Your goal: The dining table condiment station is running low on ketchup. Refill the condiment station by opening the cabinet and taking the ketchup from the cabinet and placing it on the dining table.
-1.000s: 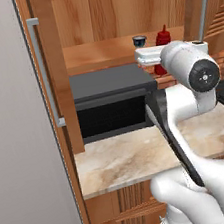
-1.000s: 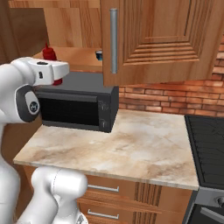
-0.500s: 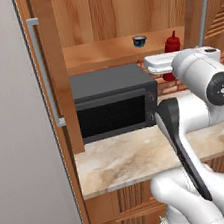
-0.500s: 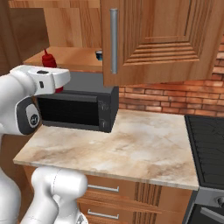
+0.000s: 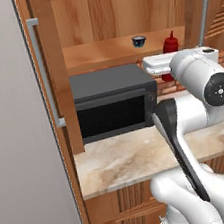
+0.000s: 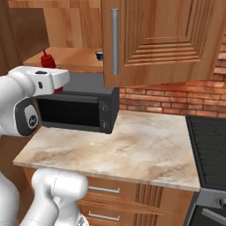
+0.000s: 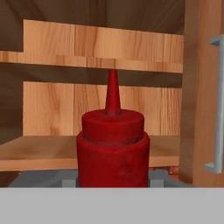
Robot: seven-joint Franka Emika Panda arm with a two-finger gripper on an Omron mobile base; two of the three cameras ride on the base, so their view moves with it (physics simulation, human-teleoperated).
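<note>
The ketchup (image 7: 113, 144), a slim red bottle with a pointed nozzle, stands upright right in front of the hand camera. My gripper (image 5: 168, 63) is shut on the ketchup (image 5: 170, 42) at mid-height, just in front of the open cabinet (image 5: 95, 15) and above the microwave's right end. The nozzle rises above the hand and the bottle's base (image 6: 57, 90) shows below it. The cabinet's left door (image 5: 53, 77) and right door (image 6: 167, 39) both stand swung out. The dining table is out of view.
A black microwave (image 5: 113, 104) sits on the marble counter (image 6: 132, 145) directly under the cabinet shelf (image 5: 100, 52). A small dark cup (image 5: 138, 40) stands on that shelf. A grey tall panel (image 5: 18, 147) bounds the left; a black stove (image 6: 212, 150) lies right.
My hand and the ketchup have shifted right, away from the dark cup, and slightly lower over the last second. The doors and microwave stay as they were.
</note>
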